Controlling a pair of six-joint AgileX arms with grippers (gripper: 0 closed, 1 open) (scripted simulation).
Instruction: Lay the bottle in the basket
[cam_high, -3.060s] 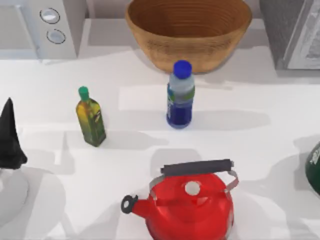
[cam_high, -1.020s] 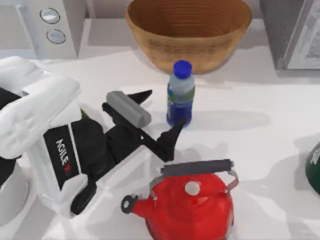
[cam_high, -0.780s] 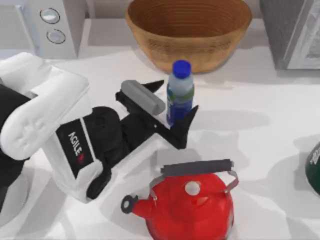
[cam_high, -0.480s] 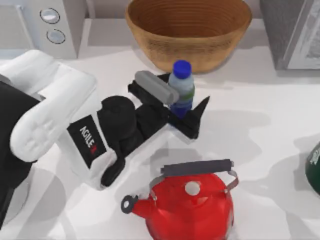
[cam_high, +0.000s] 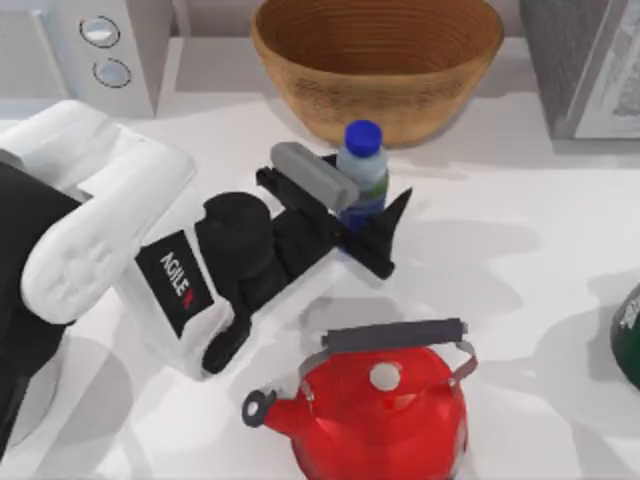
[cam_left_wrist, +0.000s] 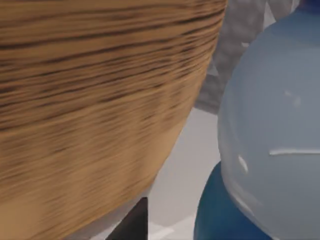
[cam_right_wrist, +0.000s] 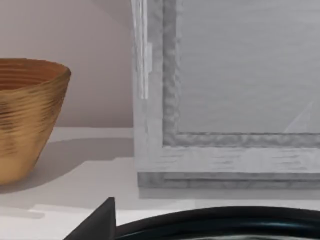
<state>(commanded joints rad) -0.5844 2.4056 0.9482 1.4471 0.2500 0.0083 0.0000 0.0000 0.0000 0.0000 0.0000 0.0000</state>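
Note:
The bottle (cam_high: 362, 168), clear with a blue cap and dark blue lower body, stands upright on the white table just in front of the basket (cam_high: 380, 95). My left gripper (cam_high: 364, 208) reaches in from the left and its black fingers are closed against the bottle's lower body on both sides. In the left wrist view the bottle (cam_left_wrist: 275, 125) looms very close beside the basket's woven wall (cam_left_wrist: 90, 100). My right gripper (cam_right_wrist: 100, 225) is parked off to the right, where one dark fingertip appears with the basket (cam_right_wrist: 25, 115) far off.
A red kettle (cam_high: 385, 410) with a dark handle stands close in front of the left gripper. A white appliance with two knobs (cam_high: 100, 50) is at the back left, a grey box (cam_high: 590, 60) at the back right, and a dark green object (cam_high: 630, 335) at the right edge.
My left arm swung in from the left and moved its open fingers around the bottle. In the last half second the fingers drew in against it. The bottle has stayed upright in place.

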